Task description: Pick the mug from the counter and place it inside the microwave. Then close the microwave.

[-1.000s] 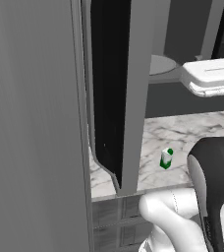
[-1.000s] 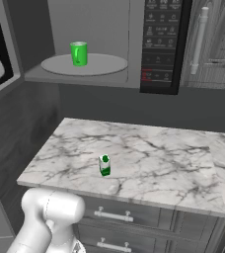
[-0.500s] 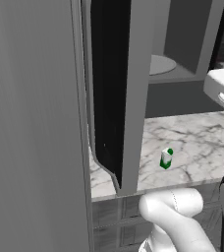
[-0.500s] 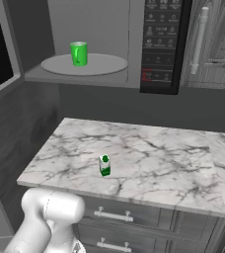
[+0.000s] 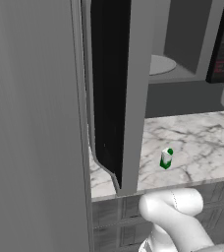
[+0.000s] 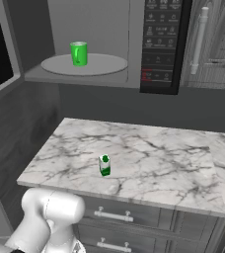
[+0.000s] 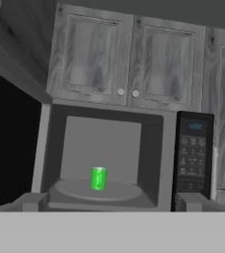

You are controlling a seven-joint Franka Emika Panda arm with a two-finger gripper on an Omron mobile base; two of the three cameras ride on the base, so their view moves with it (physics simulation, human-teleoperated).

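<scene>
One green mug (image 6: 78,53) is sitting on the plate (image 6: 102,64) inside the open microwave (image 7: 109,159); the gripper (image 7: 112,201) is spreading wide, empty.

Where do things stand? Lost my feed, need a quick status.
Gripper open, empty, facing the microwave. Mug upright on the round plate inside. Microwave door wide open, not yet shut. Small green-and-white carton on the counter, clear of the door.

A rendered home kitchen. A white marble counter (image 6: 149,158) sits over grey drawers (image 6: 114,216). Above it, an open microwave (image 7: 112,158) with a button panel (image 6: 160,44) is set among grey panelled cabinets (image 7: 129,62) with small round knobs.
</scene>
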